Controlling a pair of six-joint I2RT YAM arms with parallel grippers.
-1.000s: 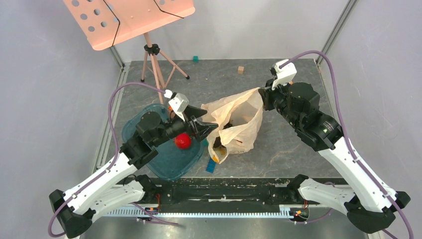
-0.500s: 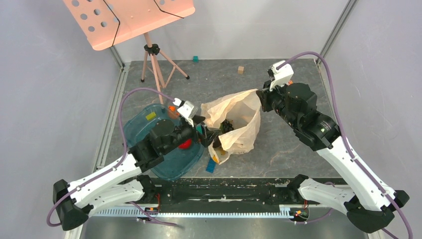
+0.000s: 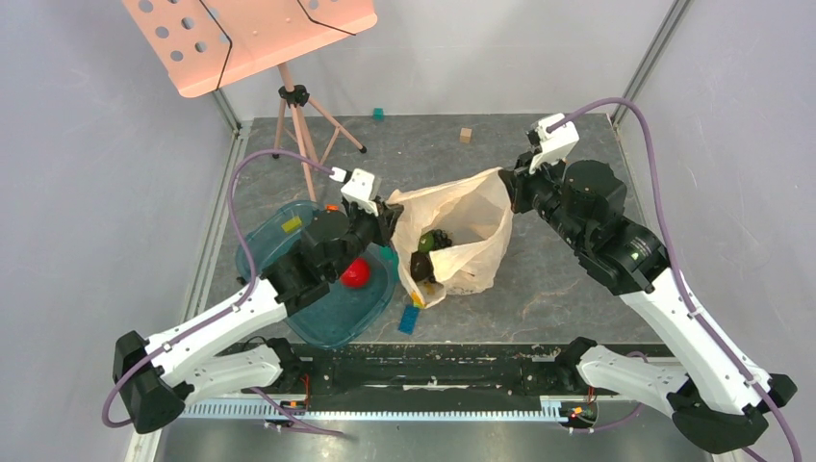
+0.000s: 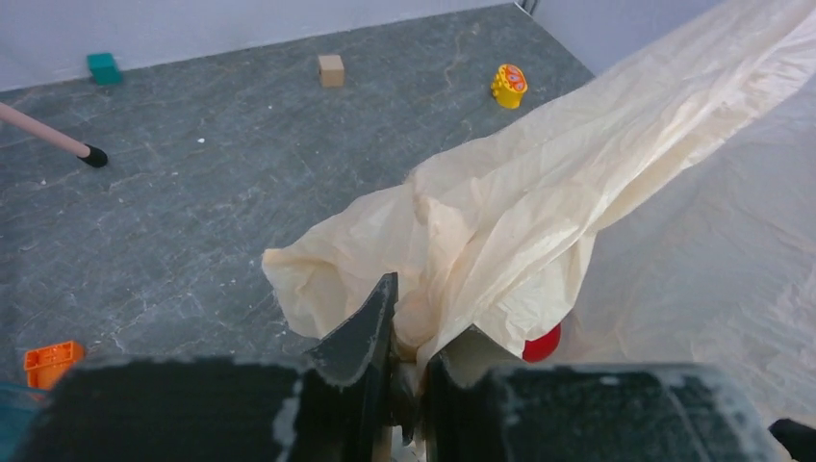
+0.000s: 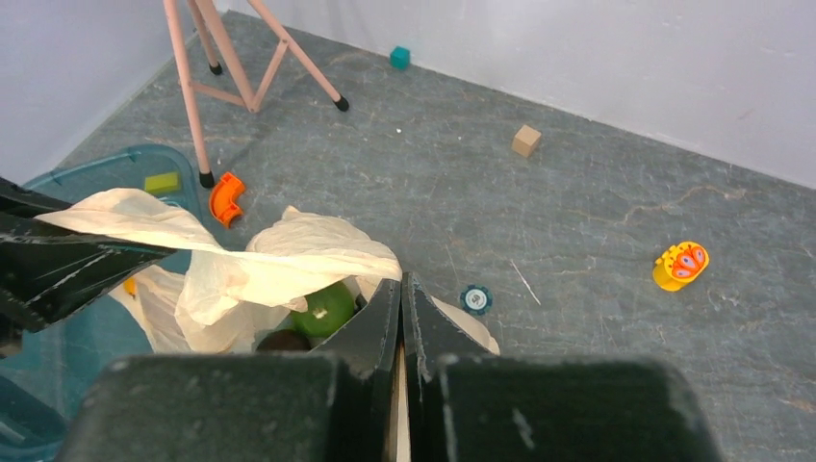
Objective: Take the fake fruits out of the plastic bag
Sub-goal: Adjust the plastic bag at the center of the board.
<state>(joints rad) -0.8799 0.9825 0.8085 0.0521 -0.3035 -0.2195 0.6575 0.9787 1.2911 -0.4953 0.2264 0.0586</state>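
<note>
At the left of a grey desk point(image 3: 558, 289) sits a teal tray point(image 3: 279, 250) with one red apple point(image 3: 356, 273) already lying in it, out of the bag. Just right of the tray, the left tool point(image 3: 390, 217) is clenched on a fold of the plastic bag point(image 3: 471, 217) at its left rim. The bag lies crumpled in the middle, its mouth stretched wide between the two arms, likely so the contents can be reached. Inside are dark grapes point(image 3: 438, 239) and a green round object point(image 5: 327, 308). A sliver of red point(image 4: 544, 344) shows under the film, probably a second apple. At the right, the right tool point(image 3: 508, 183) is clamped on the bag's opposite rim, lifting that side.
</note>
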